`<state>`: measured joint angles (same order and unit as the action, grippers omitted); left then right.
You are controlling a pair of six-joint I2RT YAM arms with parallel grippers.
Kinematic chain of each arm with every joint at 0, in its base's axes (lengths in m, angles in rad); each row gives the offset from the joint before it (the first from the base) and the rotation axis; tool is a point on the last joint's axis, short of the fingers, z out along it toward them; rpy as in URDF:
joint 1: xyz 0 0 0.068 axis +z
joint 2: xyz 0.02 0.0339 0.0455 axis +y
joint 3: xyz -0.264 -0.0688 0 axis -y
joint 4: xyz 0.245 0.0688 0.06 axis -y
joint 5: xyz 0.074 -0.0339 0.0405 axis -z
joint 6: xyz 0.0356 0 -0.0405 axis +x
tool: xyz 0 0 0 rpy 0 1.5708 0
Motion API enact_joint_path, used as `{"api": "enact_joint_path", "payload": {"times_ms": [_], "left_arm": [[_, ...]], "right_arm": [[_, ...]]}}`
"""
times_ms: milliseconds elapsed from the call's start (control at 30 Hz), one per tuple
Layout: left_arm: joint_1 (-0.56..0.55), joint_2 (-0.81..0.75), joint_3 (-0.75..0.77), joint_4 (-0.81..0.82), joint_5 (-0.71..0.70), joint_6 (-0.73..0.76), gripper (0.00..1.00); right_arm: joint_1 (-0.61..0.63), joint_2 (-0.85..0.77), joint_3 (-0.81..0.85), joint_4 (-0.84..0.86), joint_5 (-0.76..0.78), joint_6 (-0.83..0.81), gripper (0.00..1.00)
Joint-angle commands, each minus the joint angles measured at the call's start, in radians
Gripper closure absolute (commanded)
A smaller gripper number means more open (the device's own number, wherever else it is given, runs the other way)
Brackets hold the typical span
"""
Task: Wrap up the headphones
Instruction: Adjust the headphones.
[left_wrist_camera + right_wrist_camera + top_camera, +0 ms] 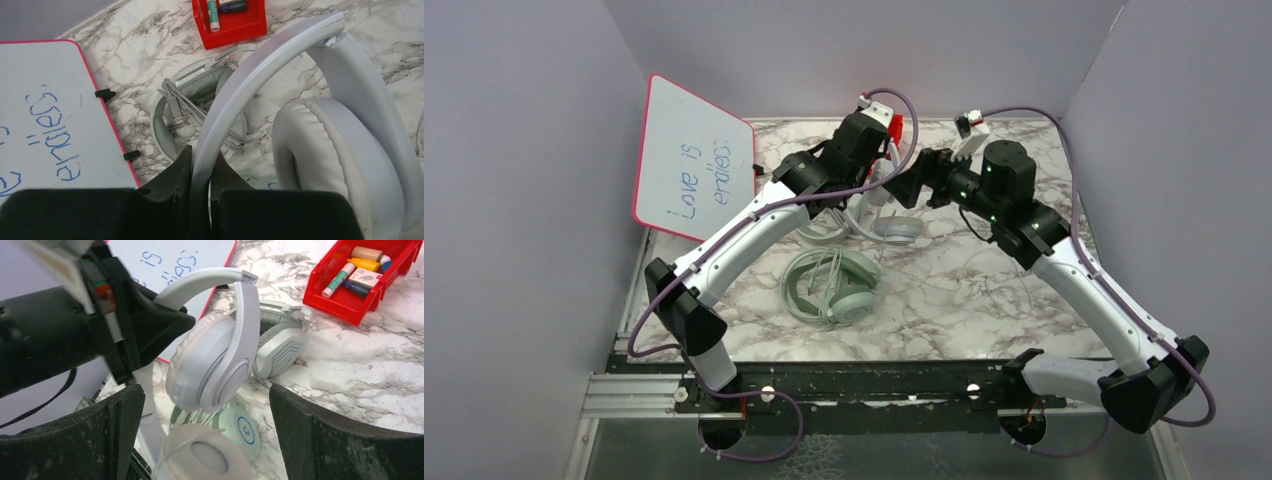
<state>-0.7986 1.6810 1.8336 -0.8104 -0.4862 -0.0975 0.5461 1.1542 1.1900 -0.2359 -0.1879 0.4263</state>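
**Left gripper** [201, 167]: its jaws pinched the thin headband [260, 65] of the white headset [325, 150] edge-on. The band arched up and away from the fingertips, with a padded cup just to the right of the jaws. Gripping the band rather than a cup presumably kept the headset raised off the table [964, 290] and left both cups hanging free.

**Right gripper** [204, 390]: its jaws were spread wide, held nothing and faced the left gripper.
- The upper cup [215, 360] stood just ahead of the gap between the fingers.
- The lower cup [200, 457] hung low between the fingers and touched neither, as far as could be seen.
- The stance suggested an approach to steady or take a cup.
- A thin white cable was visible on this headset.

**Beneath the right jaws:** the mint-green headset [240, 427] lay flat on the table, its green cable [809, 280] looped in coils over it.

**Just beyond the held headset:** the grey-white headset [200, 87] also lay flat. Its grey cable [185, 107] was gathered in a bundle across it, plug end showing.

**Farther beyond both jaws:** a red bin [230, 25] holding markers [212, 15].

**Well to the left of the left jaws:** a whiteboard [45, 115] propped at a tilt.
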Motion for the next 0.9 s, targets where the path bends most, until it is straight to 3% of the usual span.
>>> {"api": "enact_joint_path", "payload": {"times_ms": [0, 167, 300, 700, 867], "left_arm": [[-0.002, -0.051, 0.005, 0.04, 0.043, -0.024, 1.0], [-0.002, -0.045, 0.018, 0.037, 0.046, -0.023, 1.0], [-0.002, -0.039, 0.023, 0.024, 0.041, -0.017, 1.0], [-0.001, -0.013, 0.038, 0.006, 0.025, -0.009, 1.0], [-0.002, -0.037, 0.03, 0.001, 0.042, -0.009, 1.0]], "right_arm": [[0.006, 0.062, 0.033, 0.012, 0.001, -0.011, 0.0], [0.029, 0.147, 0.059, 0.004, 0.016, -0.011, 0.0], [0.056, 0.164, 0.07, -0.023, 0.119, -0.075, 0.01], [0.109, 0.192, 0.063, -0.004, 0.123, -0.12, 0.0], [0.107, 0.205, 0.088, -0.122, 0.384, -0.161, 0.04]]}}
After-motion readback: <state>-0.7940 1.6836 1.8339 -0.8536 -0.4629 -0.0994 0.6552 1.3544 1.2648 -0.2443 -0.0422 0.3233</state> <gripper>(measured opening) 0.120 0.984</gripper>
